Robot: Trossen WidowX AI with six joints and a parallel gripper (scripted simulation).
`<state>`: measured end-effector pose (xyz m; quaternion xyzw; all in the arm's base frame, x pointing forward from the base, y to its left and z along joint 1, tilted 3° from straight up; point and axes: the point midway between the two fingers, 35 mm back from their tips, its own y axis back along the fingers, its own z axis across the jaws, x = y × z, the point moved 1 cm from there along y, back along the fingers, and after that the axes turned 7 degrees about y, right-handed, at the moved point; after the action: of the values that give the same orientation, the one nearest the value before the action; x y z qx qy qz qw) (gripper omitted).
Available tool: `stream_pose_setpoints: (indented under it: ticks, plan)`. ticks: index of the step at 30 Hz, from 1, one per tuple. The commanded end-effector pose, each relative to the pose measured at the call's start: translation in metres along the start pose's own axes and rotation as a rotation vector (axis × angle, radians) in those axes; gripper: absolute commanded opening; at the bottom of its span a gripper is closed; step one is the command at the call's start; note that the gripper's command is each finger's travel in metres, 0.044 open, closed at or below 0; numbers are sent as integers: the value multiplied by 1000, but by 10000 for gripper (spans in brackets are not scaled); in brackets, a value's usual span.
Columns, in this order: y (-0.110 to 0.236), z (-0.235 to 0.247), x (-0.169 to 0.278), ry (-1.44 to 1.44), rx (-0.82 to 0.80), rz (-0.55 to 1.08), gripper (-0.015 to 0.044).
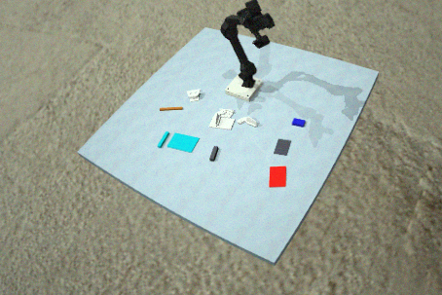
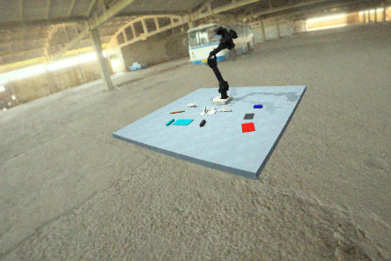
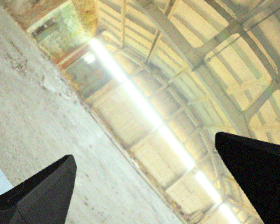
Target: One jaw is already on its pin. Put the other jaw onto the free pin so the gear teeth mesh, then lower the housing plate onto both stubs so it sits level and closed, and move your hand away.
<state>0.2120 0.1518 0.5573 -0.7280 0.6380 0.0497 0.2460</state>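
The white base (image 1: 224,125) (image 2: 209,113) lies on the mat in front of the arm, with a white jaw and raised parts on it. Its pins and teeth are too small to make out. A loose white angled piece (image 1: 248,122) (image 2: 225,109), apparently the other jaw, lies flat just right of the base, off it. A small white piece (image 1: 194,92) (image 2: 192,105), apparently the housing plate, stands apart to the left, raised off the mat. My gripper (image 3: 146,151) is open and empty, held high above the arm's own base, far from all these parts.
An orange stick (image 1: 171,109), a teal bar (image 1: 164,139) and a teal plate (image 1: 183,142) lie left. A black block (image 1: 214,153) lies in front. A blue block (image 1: 299,123), a dark grey plate (image 1: 282,147) and a red plate (image 1: 277,176) lie right.
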Motion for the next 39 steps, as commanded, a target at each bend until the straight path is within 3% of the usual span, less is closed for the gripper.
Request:
stream_pose_setpoints:
  ticks: [1,20,39]
  plan:
    - [-6,21,-3,52,-41,-15,440]
    - [-30,106,5,250,-256,-45,440]
    - [-38,196,41,376,-557,-29,440]
